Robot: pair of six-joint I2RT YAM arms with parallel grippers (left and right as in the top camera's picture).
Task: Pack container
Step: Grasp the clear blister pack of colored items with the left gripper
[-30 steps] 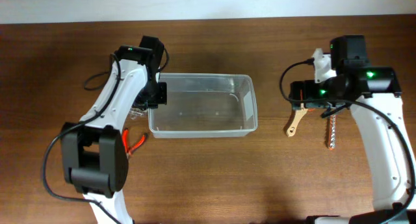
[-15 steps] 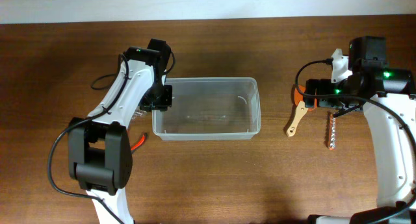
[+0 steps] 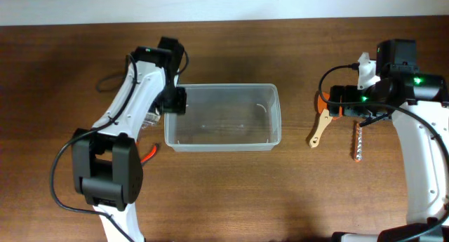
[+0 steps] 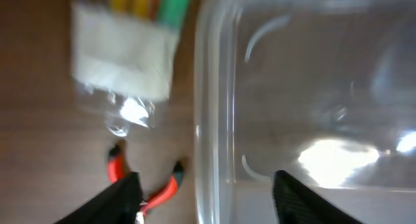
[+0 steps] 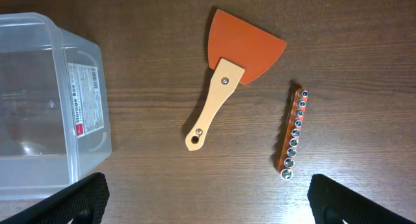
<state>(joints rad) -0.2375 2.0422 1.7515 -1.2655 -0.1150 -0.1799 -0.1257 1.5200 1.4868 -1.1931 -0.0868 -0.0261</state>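
The clear plastic container [image 3: 221, 118] lies empty at mid-table. My left gripper [image 3: 175, 102] is at its left short wall. In the left wrist view the left gripper [image 4: 211, 201] is open, its fingers [image 4: 123, 198] standing either side of the container's rim [image 4: 214, 113] without touching it. My right gripper [image 3: 349, 110] hovers to the right of the container. In the right wrist view it [image 5: 218, 201] is wide open and empty above bare wood, with the container [image 5: 45, 100] to its left.
An orange scraper with a wooden handle [image 5: 227, 74] and an orange socket rail [image 5: 294, 133] lie under the right arm. Left of the container lie orange-handled pliers [image 4: 146, 185] and a clear packet of coloured pieces [image 4: 123, 55].
The left gripper has opened off the container's left rim. Before that, the container slid a little to the right. The right arm moved right, then held still.
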